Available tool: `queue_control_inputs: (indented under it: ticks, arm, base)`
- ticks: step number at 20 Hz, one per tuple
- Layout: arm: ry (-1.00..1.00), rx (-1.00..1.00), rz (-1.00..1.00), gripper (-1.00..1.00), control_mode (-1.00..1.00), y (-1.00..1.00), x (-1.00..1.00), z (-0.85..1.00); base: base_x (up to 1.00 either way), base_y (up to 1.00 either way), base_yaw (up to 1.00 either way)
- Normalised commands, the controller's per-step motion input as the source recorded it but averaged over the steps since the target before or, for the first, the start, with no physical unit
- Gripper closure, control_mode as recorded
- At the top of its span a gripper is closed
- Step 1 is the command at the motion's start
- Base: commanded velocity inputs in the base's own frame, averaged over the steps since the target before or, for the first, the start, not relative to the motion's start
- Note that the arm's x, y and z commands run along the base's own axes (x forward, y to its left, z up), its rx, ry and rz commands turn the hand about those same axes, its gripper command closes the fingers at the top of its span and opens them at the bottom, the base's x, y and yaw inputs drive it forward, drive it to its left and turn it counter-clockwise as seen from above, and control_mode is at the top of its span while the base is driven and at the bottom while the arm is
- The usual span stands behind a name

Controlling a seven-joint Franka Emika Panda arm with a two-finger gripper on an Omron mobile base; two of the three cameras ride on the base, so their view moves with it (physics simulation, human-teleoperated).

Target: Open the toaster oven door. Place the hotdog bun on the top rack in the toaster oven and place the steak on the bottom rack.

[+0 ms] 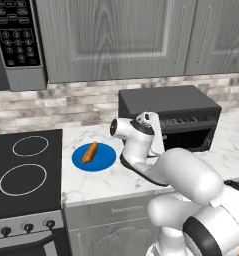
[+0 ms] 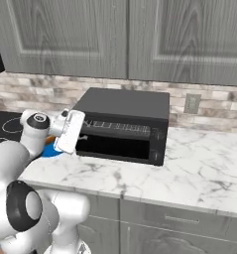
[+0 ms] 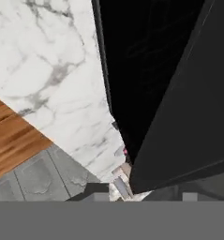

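The toaster oven (image 2: 121,125) sits on the marble worktop (image 2: 199,173) against the brick backsplash, its cavity showing dark with a silver wire top rack (image 2: 119,127) near the upper edge of the opening. The toaster oven door (image 3: 179,117) shows in the hand view as a flat black panel swung away from the cavity; how far down it has come I cannot tell. As a judgement, it is a stiff, hinged slab that moves only along its arc, so it is best taken at its free upper edge and guided, not forced. The hotdog bun (image 1: 89,151) lies on a blue plate (image 1: 104,161) on the worktop left of the oven; it is likely light and soft, easily squashed, and should be pinched gently across its narrow middle. The steak is not clearly visible; a faint pinkish speck near the door edge in the hand view is too small to identify. The tool (image 1: 153,142) hangs at the oven's front left corner, and whether its fingers are spread or pinching anything cannot be told here.
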Motion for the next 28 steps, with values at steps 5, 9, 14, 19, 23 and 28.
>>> queue_control_inputs:
  ticks: [5,9,14,19,23,28]
  arm:
    - [0.72,-0.13,0.03,1.0,-1.0,-0.45,-1.0,-0.99]
    - [0.44,-0.14,0.11,-1.0,-1.0,-0.31,-1.0,-1.0]
    - [0.13,-0.02,0.12,-1.0,-1.0,0.0,-0.17,0.61]
    - [0.14,0.03,0.11,-1.0,-1.0,0.0,0.29,1.0]
    - [0.4,0.0,0.0,-1.0,-1.0,0.0,0.97,0.3]
    - [0.48,0.0,0.03,-1.0,-1.0,0.0,0.98,-0.75]
  base:
    - [0.0,0.0,0.0]
    - [0.0,0.0,0.0]
    - [0.0,0.0,0.0]
    - [0.0,0.0,0.0]
    - [0.0,0.0,0.0]
    - [0.0,0.0,0.0]
